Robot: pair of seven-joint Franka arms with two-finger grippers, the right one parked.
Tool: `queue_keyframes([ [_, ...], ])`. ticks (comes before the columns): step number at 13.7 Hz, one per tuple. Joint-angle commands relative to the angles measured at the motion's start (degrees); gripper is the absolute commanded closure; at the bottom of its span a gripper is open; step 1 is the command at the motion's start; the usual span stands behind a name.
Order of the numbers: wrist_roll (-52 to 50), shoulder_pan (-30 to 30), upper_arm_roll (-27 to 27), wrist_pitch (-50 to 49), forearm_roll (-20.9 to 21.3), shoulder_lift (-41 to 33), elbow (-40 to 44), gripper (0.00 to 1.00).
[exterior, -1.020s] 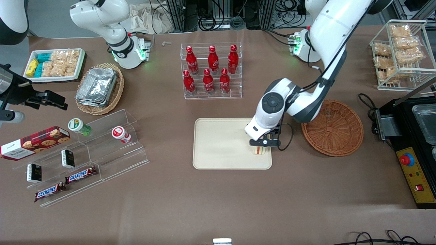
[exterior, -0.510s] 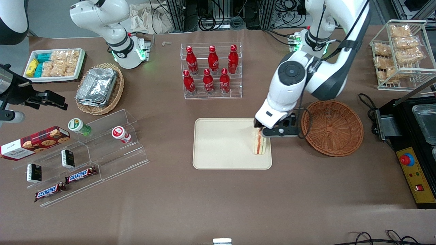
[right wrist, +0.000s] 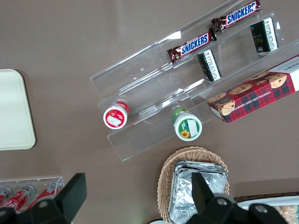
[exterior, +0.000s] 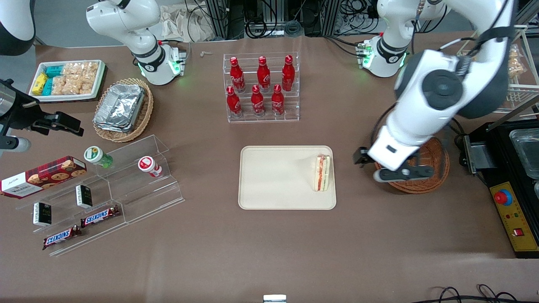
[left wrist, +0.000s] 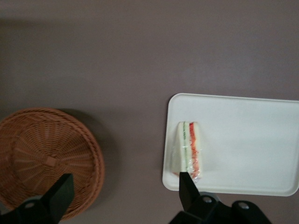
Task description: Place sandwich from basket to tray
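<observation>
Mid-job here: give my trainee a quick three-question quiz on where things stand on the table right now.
1. True or false: the triangular white-bread sandwich lies on the cream rectangular tray.
2. The left arm's gripper is: A) shut on the sandwich, B) open above the edge of the round reddish-brown wicker basket, C) over the red bottles.
3. What lies in the basket?

Key: 1 true. 2 B: fingers apart, holding nothing. 3 nothing visible.

Six red bottles [exterior: 261, 86] stand in a clear rack; two Snickers bars [exterior: 80, 227] lie on clear acrylic steps [exterior: 126, 185]
</observation>
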Motion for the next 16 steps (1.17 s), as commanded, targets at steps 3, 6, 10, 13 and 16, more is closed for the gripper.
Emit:
queue_keyframes([
  [3,14.6,1.3,8.6,-8.2,-6.6,-7.0,0.6,0.00],
  [6,21.6,1.0,14.3,-12.5,-8.5,-11.6,0.3,0.00],
  [10,21.8,0.4,15.5,-12.8,-8.6,-18.4,-5.0,0.00],
  [13,21.8,0.4,15.1,-12.8,-8.5,-19.3,-5.4,0.00],
  [16,21.7,0.4,15.0,-13.5,-8.6,-18.9,-5.2,0.00],
])
